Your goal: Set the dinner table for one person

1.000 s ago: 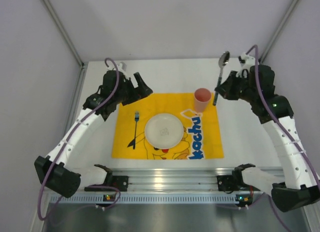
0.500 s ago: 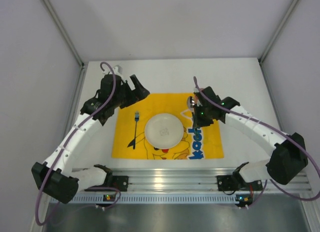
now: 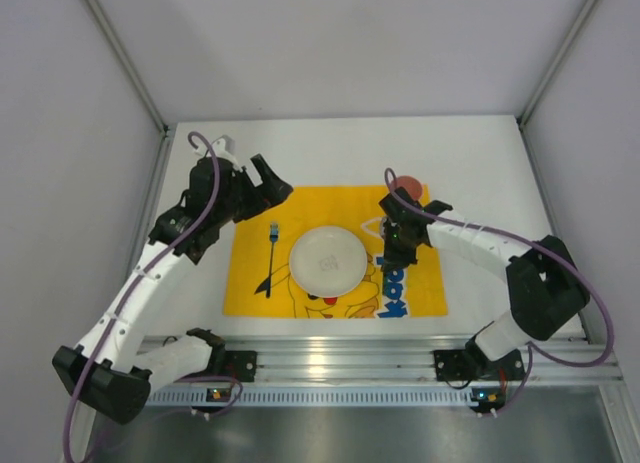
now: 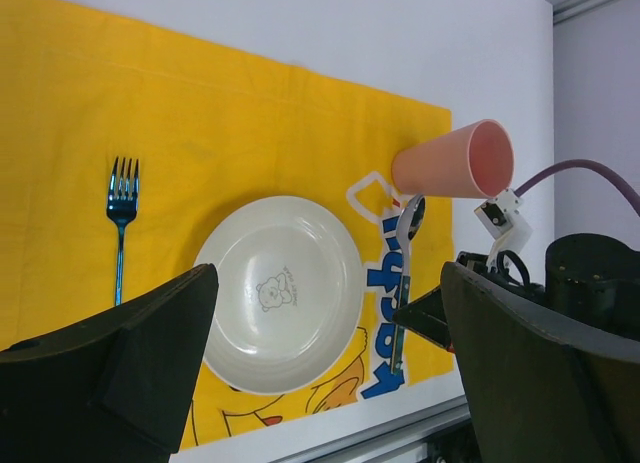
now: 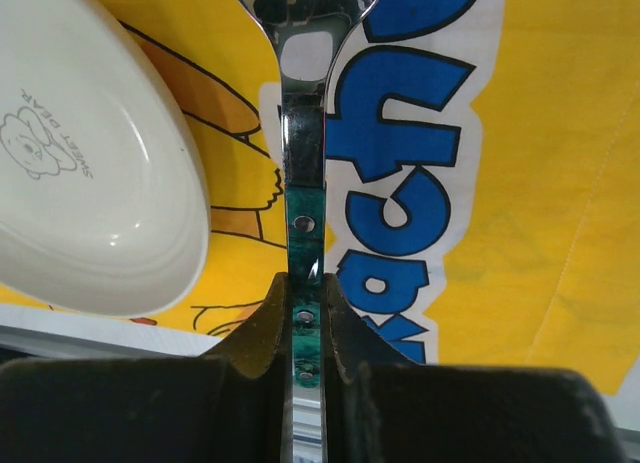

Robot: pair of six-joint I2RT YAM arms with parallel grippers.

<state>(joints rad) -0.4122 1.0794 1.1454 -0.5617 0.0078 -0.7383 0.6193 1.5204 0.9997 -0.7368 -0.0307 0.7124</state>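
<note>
One spoon [image 5: 303,173], now being lowered beside plate [image 5: 90,183]

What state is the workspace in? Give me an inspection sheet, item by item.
Surface: white table with a yellow placemat lying flat on it.
Job's things: plate mid-mat; fork left of it; pink cup at the mat's far right; spoon over the mat, right of the plate; contact with the mat cannot be told.
Clutter: nothing seen.
Grippers: right gripper shut on the spoon's handle; left gripper open and empty near the mat's far left corner.
Cables: purple cable on the left arm, another on the right arm.
Surroundings: plain walls; aluminium rail at the near edge.
</note>
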